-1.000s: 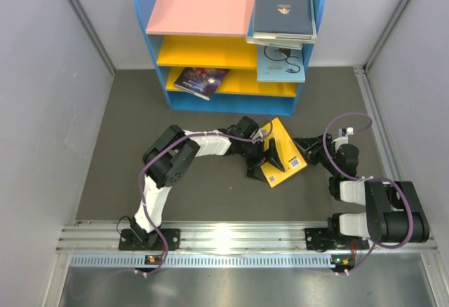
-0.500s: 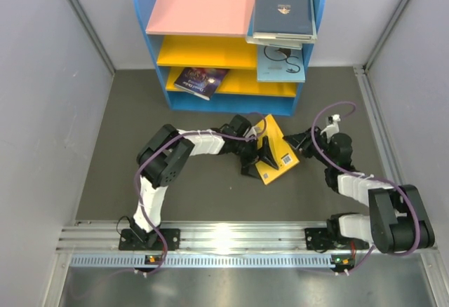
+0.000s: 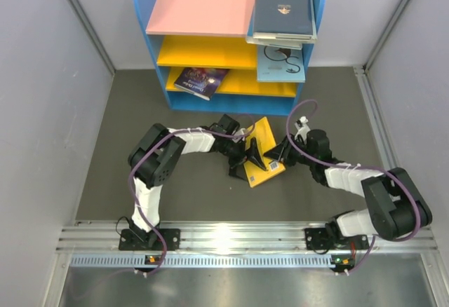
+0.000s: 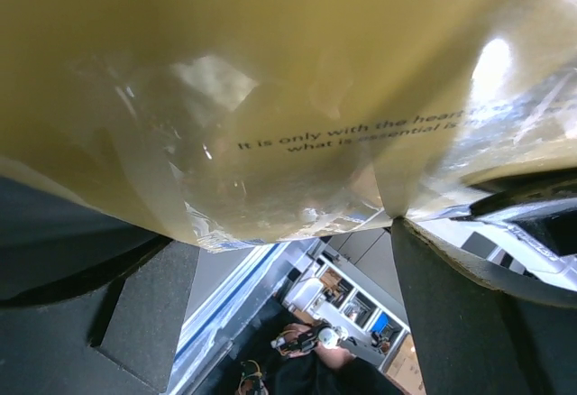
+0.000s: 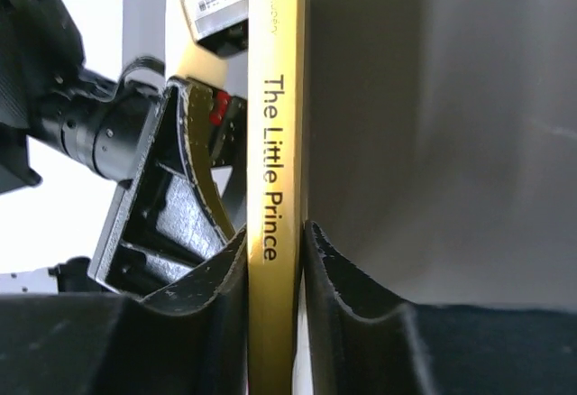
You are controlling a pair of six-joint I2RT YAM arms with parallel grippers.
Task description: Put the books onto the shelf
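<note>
The yellow book (image 3: 262,150) stands tipped up on the dark tabletop (image 3: 126,153), a little in front of the shelf (image 3: 200,12) and between the two wrists. The right jaws are closed on its spine: in the right wrist view both pads (image 5: 325,269) press the gold spine lettered "The Little Prince", one on each side. The left jaws stand wide apart and grip nothing. The book's glossy cover leans across them and fills the top of the left wrist view.

Five books can be counted:
- the yellow one
- a dark navy book (image 3: 283,7) lying on a pale book (image 3: 277,40) at the right end of the pink top board
- a light blue book (image 3: 280,64) with a black swirl on the upper yellow board
- a purple galaxy book (image 3: 201,80) on the lower yellow board

There is one shelf and two arms.

The left arm (image 3: 189,141) stretches across the tabletop in front of the shelf's base. The right arm's purple cable (image 3: 298,114) loops up between the yellow book and the shelf's right side.
</note>
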